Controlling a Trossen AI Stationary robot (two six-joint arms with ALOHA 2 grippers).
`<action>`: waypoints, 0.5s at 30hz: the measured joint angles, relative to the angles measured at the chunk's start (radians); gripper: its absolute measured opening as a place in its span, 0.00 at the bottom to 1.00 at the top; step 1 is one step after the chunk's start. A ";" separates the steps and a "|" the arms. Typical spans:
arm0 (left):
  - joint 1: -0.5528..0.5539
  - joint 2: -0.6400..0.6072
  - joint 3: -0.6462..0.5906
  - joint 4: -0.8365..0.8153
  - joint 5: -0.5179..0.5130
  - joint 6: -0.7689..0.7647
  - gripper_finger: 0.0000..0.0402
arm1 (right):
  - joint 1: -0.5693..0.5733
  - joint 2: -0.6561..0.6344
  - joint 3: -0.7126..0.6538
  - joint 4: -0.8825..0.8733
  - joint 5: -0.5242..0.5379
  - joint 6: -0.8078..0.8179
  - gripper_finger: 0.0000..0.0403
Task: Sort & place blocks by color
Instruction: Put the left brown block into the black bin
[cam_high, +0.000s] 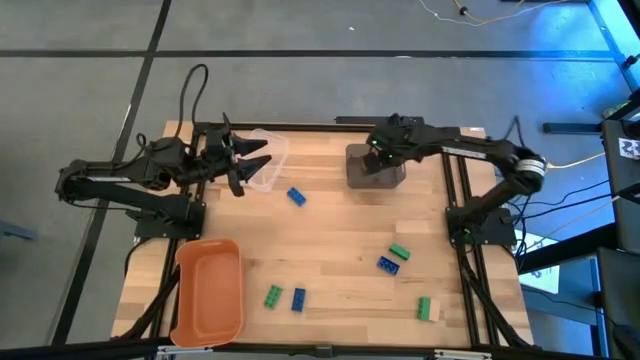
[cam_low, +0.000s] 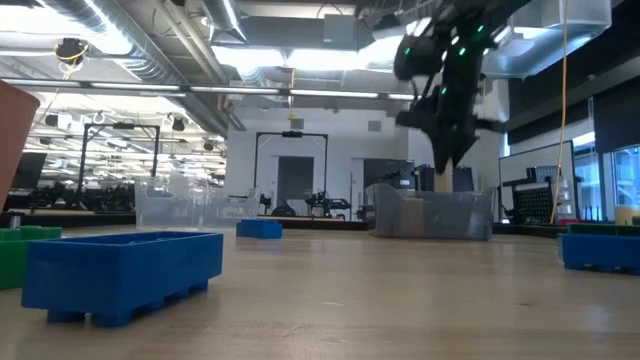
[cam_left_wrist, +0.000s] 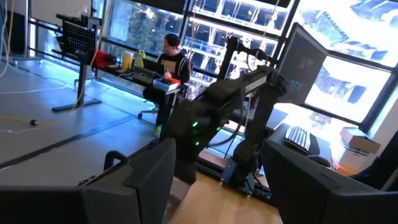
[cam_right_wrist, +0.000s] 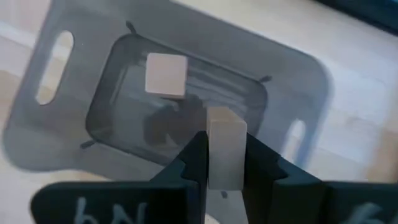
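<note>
While your right gripper (cam_right_wrist: 224, 163) is pinching a tan block (cam_right_wrist: 225, 144) by its flat sides above the grey bin (cam_right_wrist: 56, 140), you're handling something light, rigid and slick. Your left gripper (cam_high: 250, 165) is hanging open near the clear tub (cam_high: 272, 160).

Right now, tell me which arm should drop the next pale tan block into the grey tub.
The right arm. Its tool is shut on a pale tan rectangular block directly above the grey translucent plastic tub, where another tan block already lies. The left tool is open, empty, beside a clear tub.
</note>
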 joint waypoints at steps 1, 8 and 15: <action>0.000 0.000 0.000 0.000 0.000 0.000 0.57 | -0.003 0.022 0.000 0.011 -0.009 -0.009 0.15; 0.000 0.000 0.000 0.001 0.000 -0.001 0.57 | -0.026 0.141 0.000 0.051 -0.046 -0.011 0.15; 0.000 0.000 0.000 0.036 0.000 -0.001 0.57 | -0.075 0.167 0.000 0.092 -0.066 -0.004 0.15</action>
